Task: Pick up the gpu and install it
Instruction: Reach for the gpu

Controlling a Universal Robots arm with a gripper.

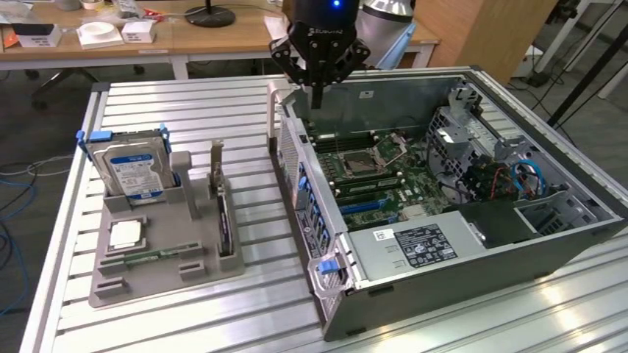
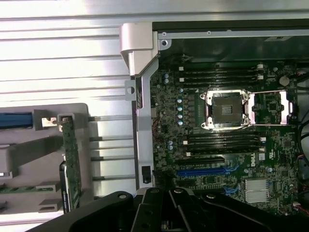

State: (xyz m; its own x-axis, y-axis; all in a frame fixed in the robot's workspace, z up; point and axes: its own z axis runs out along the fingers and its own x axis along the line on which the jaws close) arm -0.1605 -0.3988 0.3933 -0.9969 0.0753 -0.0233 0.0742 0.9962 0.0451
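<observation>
Gpu [image 1: 225, 220], a thin flat black expansion card with a narrow silver metal bracket at one end, stands on its long edge in a slot of the grey plastic holder tray [image 1: 147, 287], bracket end farthest away in the exterior view. That upright seating probably serves to leave its top edge free for a grasp from above. In the wrist view the card [image 2: 71, 162] appears edge-on, untouched.

Beside it in the same tray, a silver hard drive with a blue label [image 1: 132, 173] sits upright in its own cradle, a small square processor chip [image 1: 126, 234] lies flat, and a narrow green memory stick [image 1: 147, 257] lies in a groove. The tray rests on the slatted aluminium surface [image 1: 196, 110].

Just beside the tray, toward the exterior view's right, the dark open computer case [image 1: 579, 239] lies on its side with the panel off, so the green motherboard [image 1: 378, 187] faces up and its long blue expansion slot [image 2: 203, 170] can be reached from overhead.

The black gripper [image 1: 316, 94] hangs over the case's rear wall, well apart from the card. Its jaws are pressed together and pinch nothing. The pick-up has not begun, and the card is not yet installed.
</observation>
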